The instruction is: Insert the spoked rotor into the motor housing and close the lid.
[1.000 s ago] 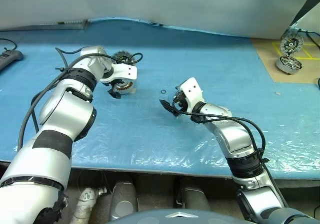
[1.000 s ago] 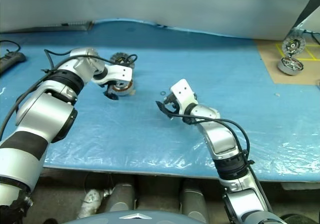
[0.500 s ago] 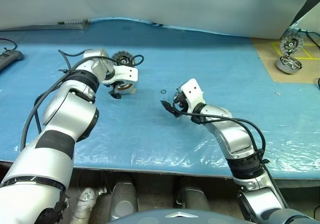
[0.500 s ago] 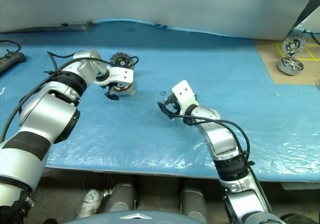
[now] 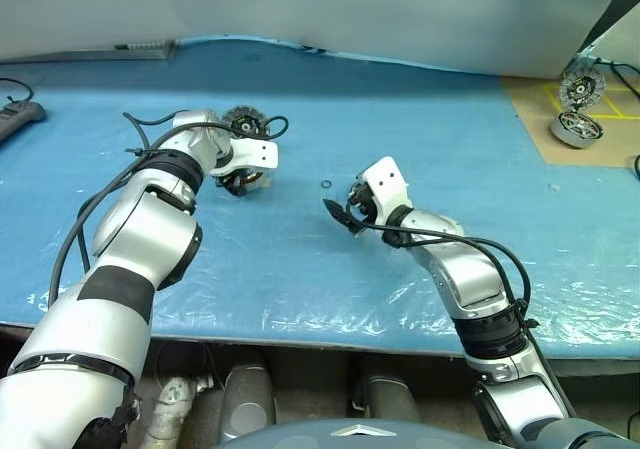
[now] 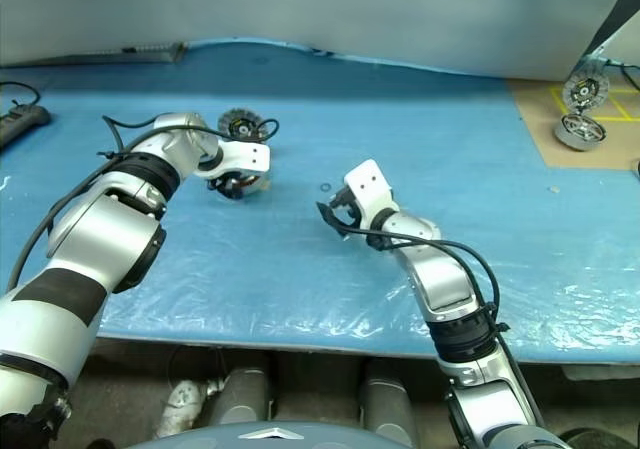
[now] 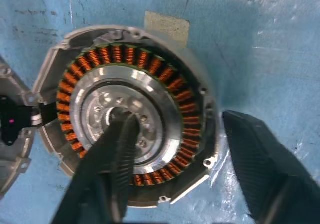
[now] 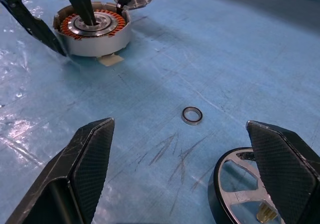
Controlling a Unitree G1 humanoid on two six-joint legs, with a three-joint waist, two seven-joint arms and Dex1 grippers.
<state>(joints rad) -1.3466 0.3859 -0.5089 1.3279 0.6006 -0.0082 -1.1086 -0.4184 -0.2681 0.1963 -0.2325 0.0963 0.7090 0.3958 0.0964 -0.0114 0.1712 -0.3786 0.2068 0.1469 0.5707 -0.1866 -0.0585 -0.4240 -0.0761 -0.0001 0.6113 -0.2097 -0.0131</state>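
Note:
The motor housing sits open on the blue sheet, with its copper windings showing. Its lid lies flipped back at the far edge. My left gripper points down over it. One finger is in the central hub and the other stands just outside the wall; the two are apart. My right gripper hovers open near the table's middle. The spoked rotor lies on the sheet by one of its fingers.
A small metal ring lies between the housing and my right gripper. A second motor unit stands on a brown board at the far right. A power strip is at the left edge.
My left gripper's fingers have drawn closer together over the housing and its wrist has shifted slightly. The right arm has stayed still.

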